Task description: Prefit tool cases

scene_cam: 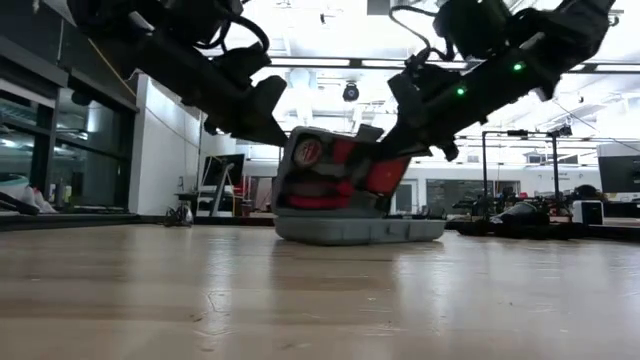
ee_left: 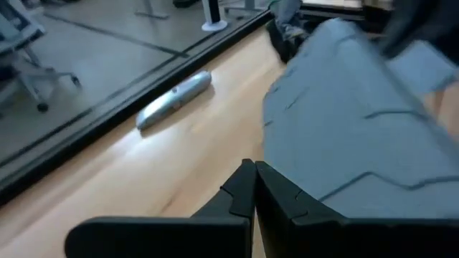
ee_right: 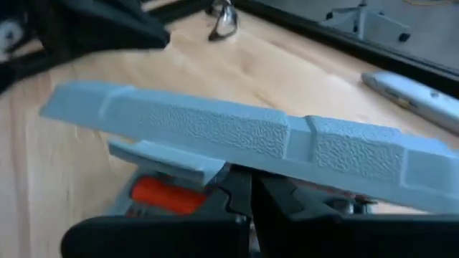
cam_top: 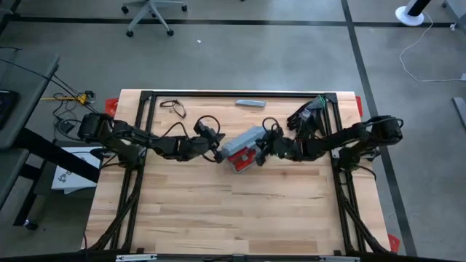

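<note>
the blue-grey tool case (cam_top: 241, 148) sits on the wooden table (cam_top: 218, 211) between both arms, its lid (scene_cam: 335, 170) raised and red-handled tools (scene_cam: 345, 170) visible inside. the left gripper (cam_top: 218, 153), fingers pressed together, is at the case's left end beside the lid. the right gripper (cam_top: 259, 154), fingers also together and holding nothing, touches the lid's edge. a slim grey bar (cam_top: 250, 103) lies beyond the case.

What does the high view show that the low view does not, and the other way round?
Only the high view: a slim grey bar near the table's far edge.
Only the low view: the room behind.
Both: the case on the table with the left gripper and right gripper, both shut, at its lid from opposite sides.
</note>
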`<state>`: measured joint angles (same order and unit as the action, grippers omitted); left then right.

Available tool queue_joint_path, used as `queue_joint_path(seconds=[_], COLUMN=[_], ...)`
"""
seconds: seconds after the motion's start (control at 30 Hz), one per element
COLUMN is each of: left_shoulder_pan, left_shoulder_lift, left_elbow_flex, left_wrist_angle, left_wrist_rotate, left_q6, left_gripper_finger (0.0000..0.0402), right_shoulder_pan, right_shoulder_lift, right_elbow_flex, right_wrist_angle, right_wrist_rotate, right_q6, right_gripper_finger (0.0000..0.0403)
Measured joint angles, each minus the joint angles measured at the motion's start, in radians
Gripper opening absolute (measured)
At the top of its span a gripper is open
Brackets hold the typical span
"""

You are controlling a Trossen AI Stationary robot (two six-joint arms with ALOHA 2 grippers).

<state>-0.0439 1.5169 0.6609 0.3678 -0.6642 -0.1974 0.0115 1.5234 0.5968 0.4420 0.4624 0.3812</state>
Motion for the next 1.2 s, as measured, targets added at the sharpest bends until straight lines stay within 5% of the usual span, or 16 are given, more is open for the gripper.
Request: queue_joint_path(seconds=[0.33,0.7,1.2], left_shoulder_pan=[0.004,-0.006,-0.017], left_shoulder_lift=[-0.074,-0.127,-0.127], left_elbow_flex=[-0.002,-0.002,-0.003], left_wrist_angle=[-0.002,-0.004,-0.005], left_wrist_rotate=[-0.035,-0.024,-0.019], left_q6=[0.131,0.143,0.131], left_gripper_finger=[0.0,0.0,0.0], right_shoulder_pan=[-0.124,-0.252,-0.252], right_shoulder_lift=[0.001,0.002,0.002], right_elbow_flex=[0.029,0.175,0.208], right_wrist_angle=[0.062,-0.081,-0.132], right_wrist_rotate=[-0.145,-0.225,-0.238], right_q6=[-0.087,-0.233,-0.251], right_gripper_finger=[0.0,0.0,0.0])
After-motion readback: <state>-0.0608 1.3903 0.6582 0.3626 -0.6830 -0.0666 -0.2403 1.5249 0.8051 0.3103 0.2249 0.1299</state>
